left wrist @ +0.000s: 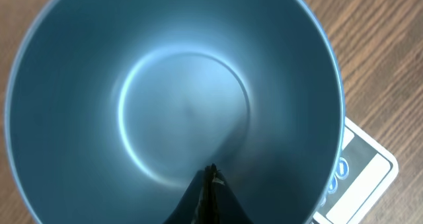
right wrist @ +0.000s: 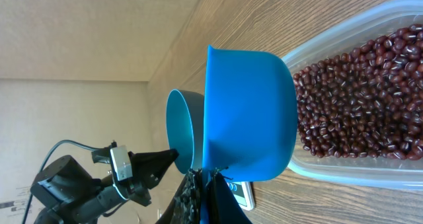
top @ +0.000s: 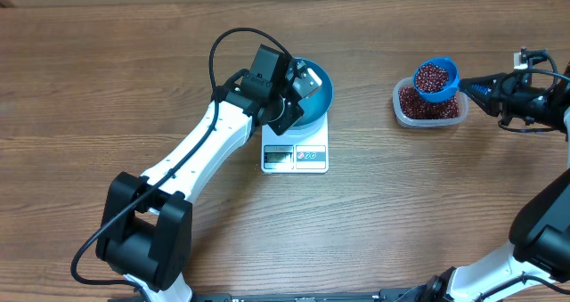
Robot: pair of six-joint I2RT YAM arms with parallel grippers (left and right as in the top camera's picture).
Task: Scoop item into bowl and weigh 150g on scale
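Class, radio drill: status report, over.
Left gripper shut, tips in bowl, bowl empty on scale. Right gripper holds scoop full of beans over tub. Nothing between scoop and bowl.

Wood table (top: 107, 88) w/ scale (top: 296, 157), clear tub (top: 398, 104)

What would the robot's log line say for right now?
left end effector shut, tips in empty bowl on scale | right end effector shut on scoop full of beans over tub
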